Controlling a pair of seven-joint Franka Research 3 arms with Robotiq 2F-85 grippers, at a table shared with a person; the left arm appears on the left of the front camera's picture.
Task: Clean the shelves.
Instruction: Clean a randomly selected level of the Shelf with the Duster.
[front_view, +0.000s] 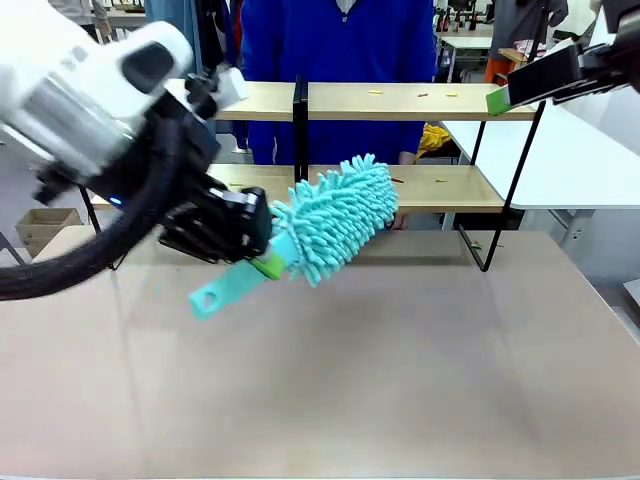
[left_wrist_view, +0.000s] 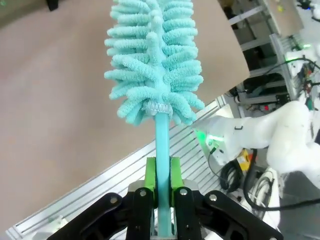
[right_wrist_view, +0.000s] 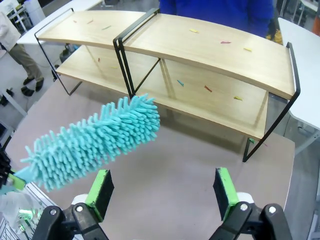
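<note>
Teal duster (front_view: 335, 220) prob. light, head soft & floppy, handle stiff; the handle was the place to hold. Left gripper (front_view: 266, 264) fingers were clamped on the handle near the head, arm low over worktop (front_view: 420, 380), head angled up twd shelves (front_view: 400, 100), just short of them. Right gripper (right_wrist_view: 162, 189) fingers were wide, empty, held high. Shelves stood at far side of worktop: rigid boards, thin frame, prob. light enough to slide if pushed. Small bits (right_wrist_view: 207, 88) lay on both tiers.

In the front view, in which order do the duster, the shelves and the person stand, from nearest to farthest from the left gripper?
1. The duster, clamped in the left gripper.
2. The shelves, just beyond the duster's fluffy head.
3. The person, behind the shelves, farthest.
</note>
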